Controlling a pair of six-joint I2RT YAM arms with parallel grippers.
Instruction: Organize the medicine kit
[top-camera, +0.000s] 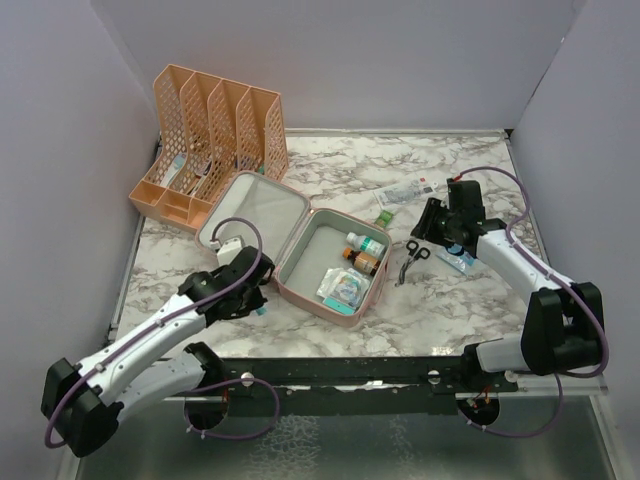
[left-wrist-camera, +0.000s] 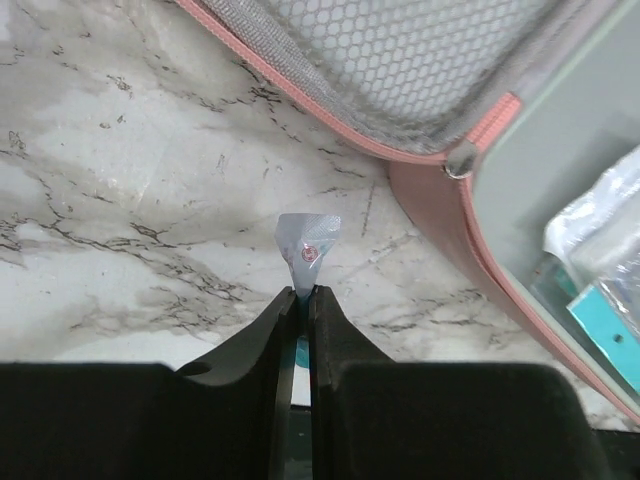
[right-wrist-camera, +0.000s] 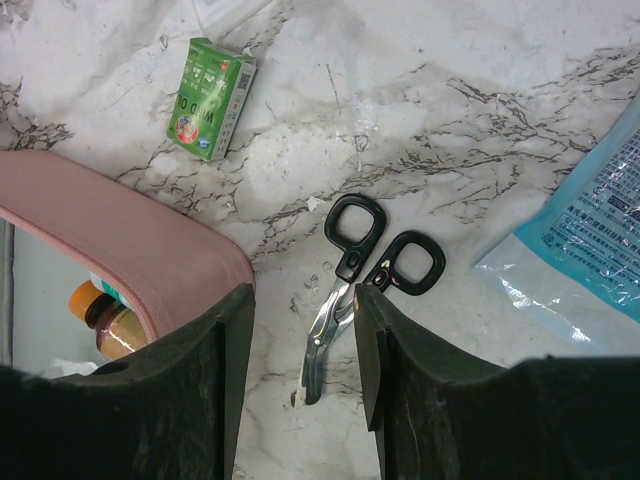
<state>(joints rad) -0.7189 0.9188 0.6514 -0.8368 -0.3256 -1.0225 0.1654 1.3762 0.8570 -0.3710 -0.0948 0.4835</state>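
Box (right-wrist-camera: 210, 97), green, lettering perhaps "GUM", left gripper (left-wrist-camera: 300, 295) pinching sachet (left-wrist-camera: 308, 240)

Under my left fingers (left-wrist-camera: 250, 345) I see a white marble-patterned tabletop (left-wrist-camera: 150, 200) with grey and black veins. The same surface runs beneath my right fingers (right-wrist-camera: 215, 370). Well beyond both sets of fingertips stands a plain pale lavender back wall (top-camera: 380, 60). A matching left side wall (top-camera: 50, 150) and right side wall (top-camera: 590, 130) close in outside them. Behind the fingers, a dark metal rail (top-camera: 340, 375) crosses the near edge. The light is soft and even, and the shadows are faint.
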